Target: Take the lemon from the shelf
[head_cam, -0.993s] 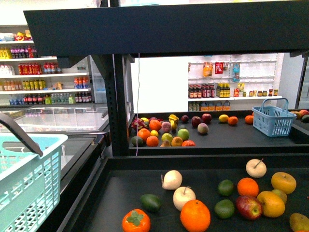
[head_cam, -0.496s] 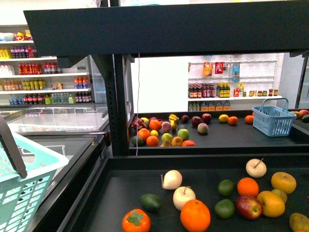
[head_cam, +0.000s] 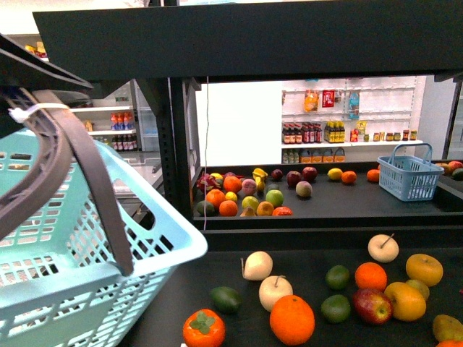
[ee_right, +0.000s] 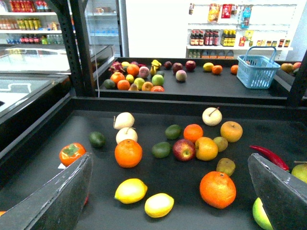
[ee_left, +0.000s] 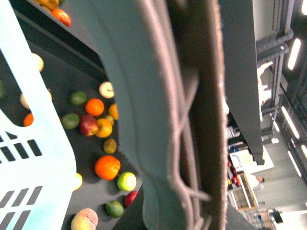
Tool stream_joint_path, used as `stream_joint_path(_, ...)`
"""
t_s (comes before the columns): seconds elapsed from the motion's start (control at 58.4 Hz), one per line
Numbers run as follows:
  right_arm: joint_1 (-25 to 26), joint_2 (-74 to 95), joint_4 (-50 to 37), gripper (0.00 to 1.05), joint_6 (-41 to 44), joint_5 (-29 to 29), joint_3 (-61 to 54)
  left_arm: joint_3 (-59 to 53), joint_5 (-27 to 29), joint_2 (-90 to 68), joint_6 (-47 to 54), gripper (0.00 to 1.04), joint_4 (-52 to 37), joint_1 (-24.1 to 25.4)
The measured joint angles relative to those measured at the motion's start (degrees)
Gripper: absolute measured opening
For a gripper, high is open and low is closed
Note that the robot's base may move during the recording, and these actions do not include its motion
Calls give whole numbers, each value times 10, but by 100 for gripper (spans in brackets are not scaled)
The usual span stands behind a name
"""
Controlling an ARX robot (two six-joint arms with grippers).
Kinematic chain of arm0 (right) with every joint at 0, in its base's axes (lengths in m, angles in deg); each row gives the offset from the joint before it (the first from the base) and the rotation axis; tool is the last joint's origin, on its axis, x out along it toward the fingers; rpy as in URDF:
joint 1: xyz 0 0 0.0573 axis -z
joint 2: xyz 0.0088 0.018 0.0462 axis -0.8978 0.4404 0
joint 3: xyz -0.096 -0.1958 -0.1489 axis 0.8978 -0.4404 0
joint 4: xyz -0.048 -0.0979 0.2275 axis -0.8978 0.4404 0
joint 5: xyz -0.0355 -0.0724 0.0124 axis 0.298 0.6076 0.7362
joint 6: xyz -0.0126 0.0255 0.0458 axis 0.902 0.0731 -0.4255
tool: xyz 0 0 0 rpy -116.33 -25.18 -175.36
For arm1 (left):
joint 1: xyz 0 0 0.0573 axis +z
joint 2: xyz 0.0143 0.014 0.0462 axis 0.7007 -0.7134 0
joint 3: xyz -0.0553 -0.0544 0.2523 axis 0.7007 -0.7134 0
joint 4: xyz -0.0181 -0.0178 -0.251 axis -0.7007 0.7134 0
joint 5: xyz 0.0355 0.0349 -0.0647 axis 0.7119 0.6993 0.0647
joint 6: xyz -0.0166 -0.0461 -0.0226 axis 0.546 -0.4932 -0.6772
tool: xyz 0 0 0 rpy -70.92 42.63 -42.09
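Two yellow lemons point(ee_right: 131, 190) point(ee_right: 159, 204) lie side by side on the near black tray of the shelf point(ee_right: 96, 215), seen in the right wrist view. My right gripper point(ee_right: 170, 159) hangs open above and in front of them, its fingers point(ee_right: 53, 201) spread wide to either side with nothing between. In the front view the lemons are out of view. My left gripper point(ee_left: 178, 143) is shut on the dark basket handle point(ee_left: 196, 96). The pale turquoise basket point(head_cam: 87, 289) hangs from that handle point(head_cam: 98, 202) at the left of the front view.
Around the lemons lie a large orange point(ee_right: 218, 189), a second orange point(ee_right: 128, 153), a persimmon point(ee_right: 72, 153), limes, apples and a red chili point(ee_right: 268, 155). A blue basket point(head_cam: 409, 176) stands on the far tray beside more fruit. White wall shelves with bottles stand behind.
The turquoise basket has risen and swung right, and now fills the lower left of the front view with its handle across it. The fruit has not moved.
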Motion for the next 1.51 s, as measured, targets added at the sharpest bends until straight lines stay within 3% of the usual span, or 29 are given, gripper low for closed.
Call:
stream_joint_path(0.428,0,0,0,97,0,0,0,39,-1,-91,13,8,-35,-115)
stream_joint_path(0.975,0,0,0,97,0,0,0,102,3,-169,18,8,-42,-195)
stream_joint_path(1.095,19,117,174,97,-19,-75,69,102,6,-170,19,8,-42,-196)
stream_joint_path(1.181,44,217,219,97,-21,-139,88,103,6,-170,20,8,-42,-196)
stream_joint_path(1.301,90,349,182,97,4,-211,114,103,13,-170,22,8,-42,-195)
stream_joint_path(1.506,160,605,24,97,132,-300,181,103,10,-170,23,8,-42,-195)
